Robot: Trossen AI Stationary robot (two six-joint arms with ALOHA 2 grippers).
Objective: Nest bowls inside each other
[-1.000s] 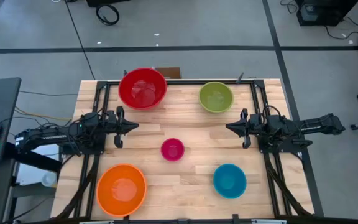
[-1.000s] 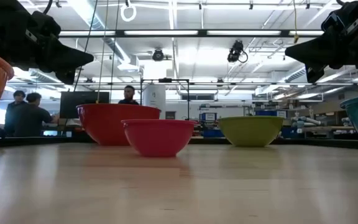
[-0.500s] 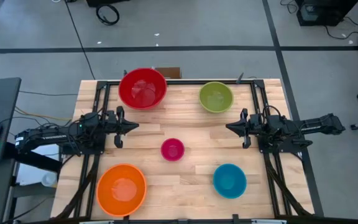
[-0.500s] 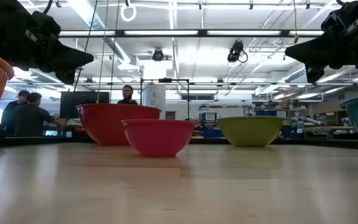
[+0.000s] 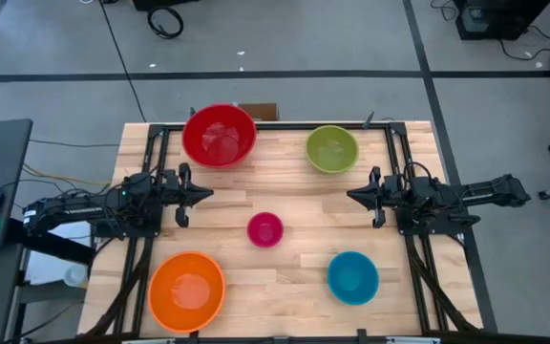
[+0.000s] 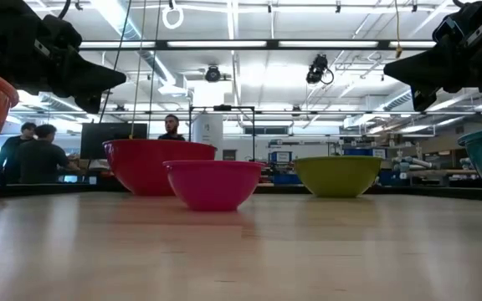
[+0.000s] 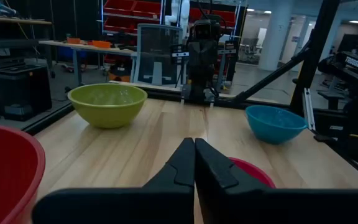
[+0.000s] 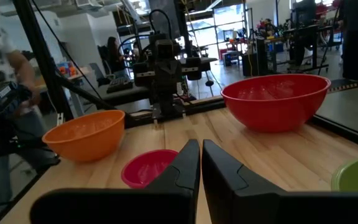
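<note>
Five bowls stand apart, each upright on its base on the wooden table (image 5: 294, 182): red bowl (image 5: 220, 135) far left, green bowl (image 5: 332, 148) far right, small pink bowl (image 5: 265, 229) in the middle, orange bowl (image 5: 187, 291) near left, blue bowl (image 5: 353, 277) near right. My left gripper (image 5: 208, 194) hovers shut at the table's left edge, pointing level toward the middle. My right gripper (image 5: 351, 197) hovers shut at the right edge, facing it. In the wrist views both grippers (image 7: 194, 144) (image 8: 200, 146) hold nothing.
Black frame rails (image 5: 394, 153) run along the table's left, right and far sides. A small brown box (image 5: 259, 111) sits just behind the red bowl. People stand in the room beyond the table (image 6: 36, 155). Bare wood lies between the bowls.
</note>
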